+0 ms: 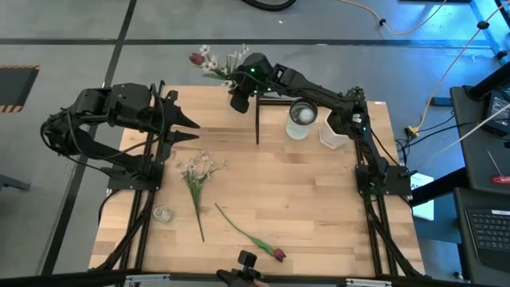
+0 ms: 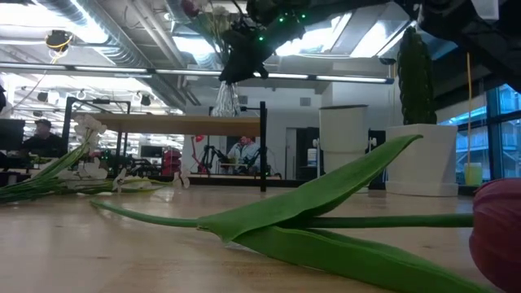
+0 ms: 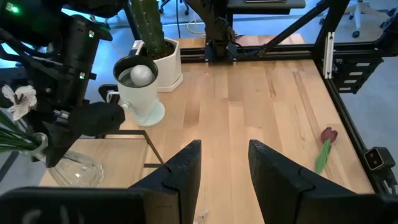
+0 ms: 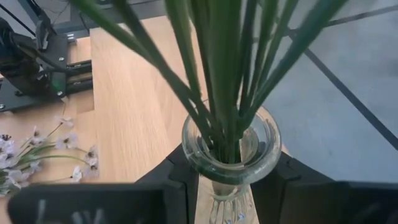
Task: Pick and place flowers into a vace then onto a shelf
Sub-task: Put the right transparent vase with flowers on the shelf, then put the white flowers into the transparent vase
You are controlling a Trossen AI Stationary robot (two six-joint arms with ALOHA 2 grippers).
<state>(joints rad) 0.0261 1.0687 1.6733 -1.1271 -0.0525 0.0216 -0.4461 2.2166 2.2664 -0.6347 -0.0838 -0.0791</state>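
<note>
A red tulip (image 1: pixel 275 253) and a white sprig (image 1: pixel 197 171) lie loose on the table (image 1: pixel 319 207). The left gripper (image 1: pixel 190 130) waits, fingers spread. Farther back, the right gripper (image 1: pixel 239 101) clasps a glass vase (image 4: pixel 231 152) of flowers (image 1: pixel 213 64), seemingly above the shelf (image 2: pixel 183 124).

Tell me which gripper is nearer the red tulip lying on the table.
Left. The left gripper hangs open over the table's left side, with the white flowers between it and the red tulip. The right gripper is at the far edge, holding the glass vase.
</note>
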